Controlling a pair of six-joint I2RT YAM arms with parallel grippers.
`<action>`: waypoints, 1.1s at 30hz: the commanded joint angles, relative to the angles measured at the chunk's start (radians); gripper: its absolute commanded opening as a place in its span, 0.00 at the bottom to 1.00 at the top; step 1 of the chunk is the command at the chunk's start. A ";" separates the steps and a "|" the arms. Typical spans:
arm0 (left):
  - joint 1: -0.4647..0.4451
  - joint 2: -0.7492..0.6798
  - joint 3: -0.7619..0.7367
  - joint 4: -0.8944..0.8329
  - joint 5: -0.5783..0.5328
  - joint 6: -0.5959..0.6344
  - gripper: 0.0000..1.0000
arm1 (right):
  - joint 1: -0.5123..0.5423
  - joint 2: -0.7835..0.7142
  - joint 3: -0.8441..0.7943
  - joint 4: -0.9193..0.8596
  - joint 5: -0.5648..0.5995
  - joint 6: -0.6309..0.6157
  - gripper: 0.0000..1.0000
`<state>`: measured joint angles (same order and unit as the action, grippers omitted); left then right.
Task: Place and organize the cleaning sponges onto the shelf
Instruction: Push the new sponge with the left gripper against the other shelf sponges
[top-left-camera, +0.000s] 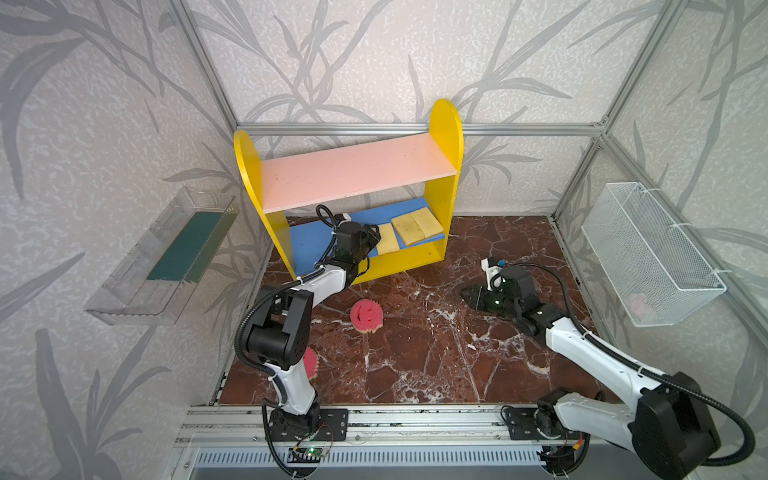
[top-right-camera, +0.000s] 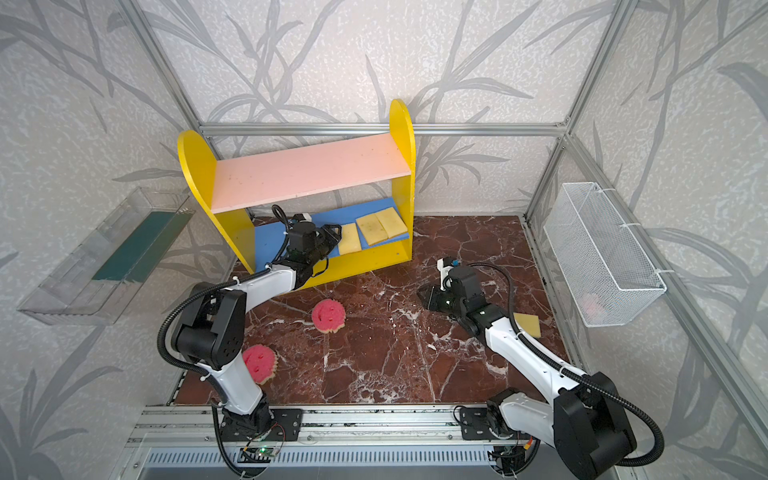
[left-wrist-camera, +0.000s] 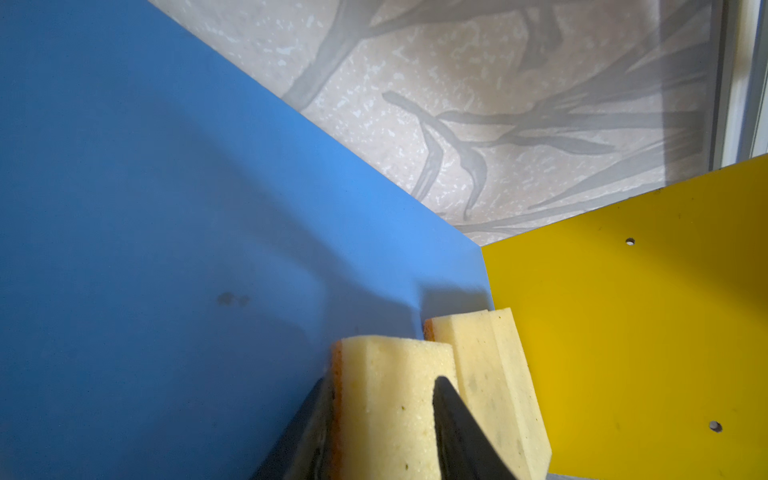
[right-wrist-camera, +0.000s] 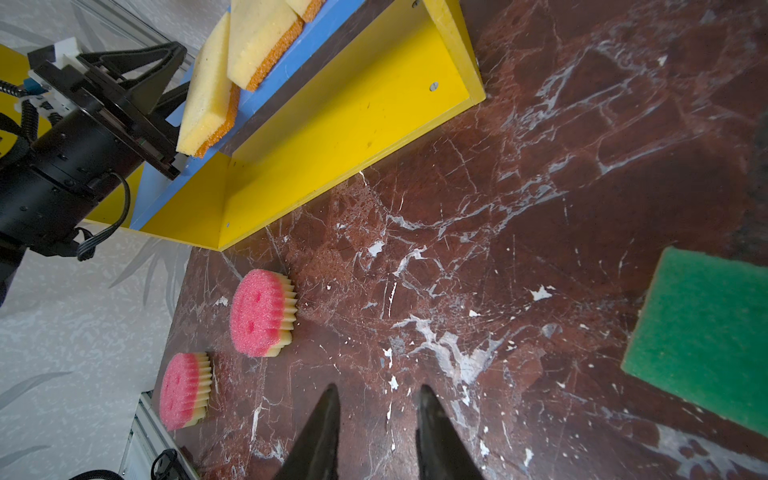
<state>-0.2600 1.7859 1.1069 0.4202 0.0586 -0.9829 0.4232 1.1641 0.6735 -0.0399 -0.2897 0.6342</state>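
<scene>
Shelf (top-left-camera: 446, 137) at centre rear in both top views; pink top board bare.
Left gripper (top-left-camera: 376, 237) reaching onto blue middle board (top-left-camera: 309, 239), closed on yellow sponge with orange face (left-wrist-camera: 386, 411), just beside two more sponges (top-left-camera: 417, 226) at board's right end.
Right gripper (right-wrist-camera: 376, 424) right of centre above floor, narrowly parted, holding nothing.
Two pink round sponges (top-right-camera: 328, 316) (top-right-camera: 259, 362) on floor, lower left.
Green-faced sponge (right-wrist-camera: 706, 340) on floor, right.

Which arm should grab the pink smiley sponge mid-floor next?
Right. The right gripper is empty, jaws apart, pointing toward the pink smiley sponge. The left gripper is inside the shelf, jaws around a yellow sponge.
</scene>
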 joint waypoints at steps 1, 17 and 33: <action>-0.007 0.016 0.016 -0.091 -0.067 -0.027 0.42 | -0.004 -0.022 -0.002 0.003 -0.006 -0.010 0.32; -0.033 0.044 0.082 -0.138 -0.136 -0.042 0.43 | -0.004 0.002 0.006 0.013 -0.037 -0.010 0.32; -0.015 -0.158 -0.107 -0.162 -0.098 0.049 0.51 | 0.110 0.147 0.118 0.023 -0.059 -0.005 0.38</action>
<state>-0.2790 1.6604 1.0267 0.3027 -0.0467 -0.9627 0.5144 1.2865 0.7506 -0.0265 -0.3630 0.6353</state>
